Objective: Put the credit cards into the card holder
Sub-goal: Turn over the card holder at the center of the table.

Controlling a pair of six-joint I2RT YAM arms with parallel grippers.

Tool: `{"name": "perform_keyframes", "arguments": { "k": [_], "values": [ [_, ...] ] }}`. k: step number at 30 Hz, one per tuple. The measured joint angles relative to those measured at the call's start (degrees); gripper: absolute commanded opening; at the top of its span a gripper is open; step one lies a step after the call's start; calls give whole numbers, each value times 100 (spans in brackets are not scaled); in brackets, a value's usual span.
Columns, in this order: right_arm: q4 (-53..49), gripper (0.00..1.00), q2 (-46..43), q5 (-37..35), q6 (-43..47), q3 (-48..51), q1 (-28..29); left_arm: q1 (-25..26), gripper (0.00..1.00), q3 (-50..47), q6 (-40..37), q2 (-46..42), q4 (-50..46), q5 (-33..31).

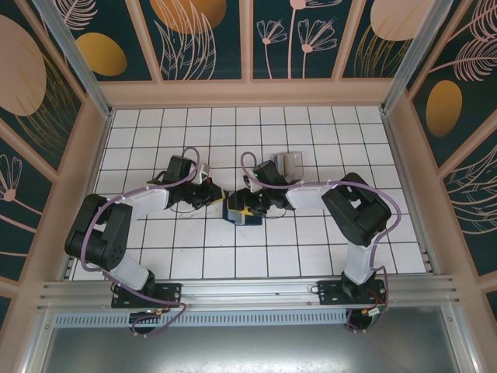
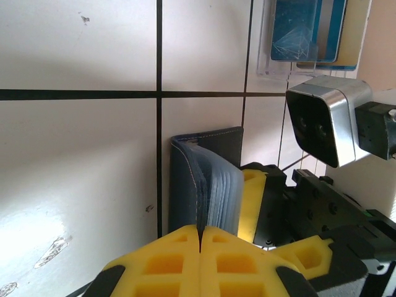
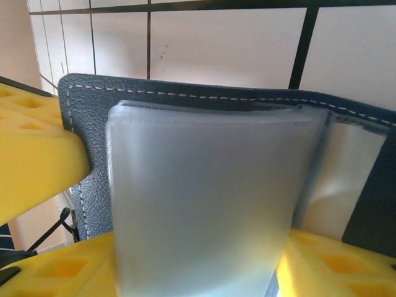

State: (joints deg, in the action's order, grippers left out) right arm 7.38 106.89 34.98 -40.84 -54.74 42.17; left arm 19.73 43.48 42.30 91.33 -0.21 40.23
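The navy card holder [image 1: 239, 213] lies open on the tiles between both grippers. In the left wrist view my left gripper [image 2: 200, 238] is shut on the edge of its navy cover [image 2: 185, 179], holding that flap up beside the greyish inner pockets [image 2: 223, 192]. My right gripper [image 1: 251, 203] sits on the other side, one yellow finger [image 2: 250, 198] against the pockets. In the right wrist view the frosted pocket stack [image 3: 204, 204] spans the wide gap of my right gripper [image 3: 198, 275], whose fingers stand apart with no card between them. Blue and beige credit cards [image 2: 307, 30] stand in a clear rack.
The clear slotted rack [image 1: 289, 163] with the cards stands just behind the right gripper. White tiled floor [image 1: 194, 249] spreads all round, closed in by patterned walls and a metal rail at the near edge.
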Motion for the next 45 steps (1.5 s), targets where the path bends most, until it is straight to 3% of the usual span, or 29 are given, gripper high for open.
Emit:
{"name": "perform_keyframes", "arguments": {
  "k": [11, 23, 27, 32, 35, 41, 45],
  "values": [
    [33, 57, -85, -61, 2, 162, -81, 0, 0, -11, -24, 96, 2, -28],
    [883, 57, -267, 203, -42, 741, -262, -11, 0, -107, -240, 330, 11, -229],
    [979, 46, -278, 243, 9, 800, -278, -11, 0, -179, -271, 398, 92, -286],
    [977, 43, -275, 254, 0, 833, -289, -11, 0, -225, -284, 461, 133, -286],
    [966, 43, -275, 256, 2, 833, -289, -11, 11, -225, -286, 461, 157, -282],
    [968, 41, -271, 258, 42, 833, -289, 7, 55, -304, -251, 428, 409, -79],
    [1128, 40, -210, 267, 2, 863, -286, 11, 61, -409, -175, 352, 610, 142]
  ]
}}
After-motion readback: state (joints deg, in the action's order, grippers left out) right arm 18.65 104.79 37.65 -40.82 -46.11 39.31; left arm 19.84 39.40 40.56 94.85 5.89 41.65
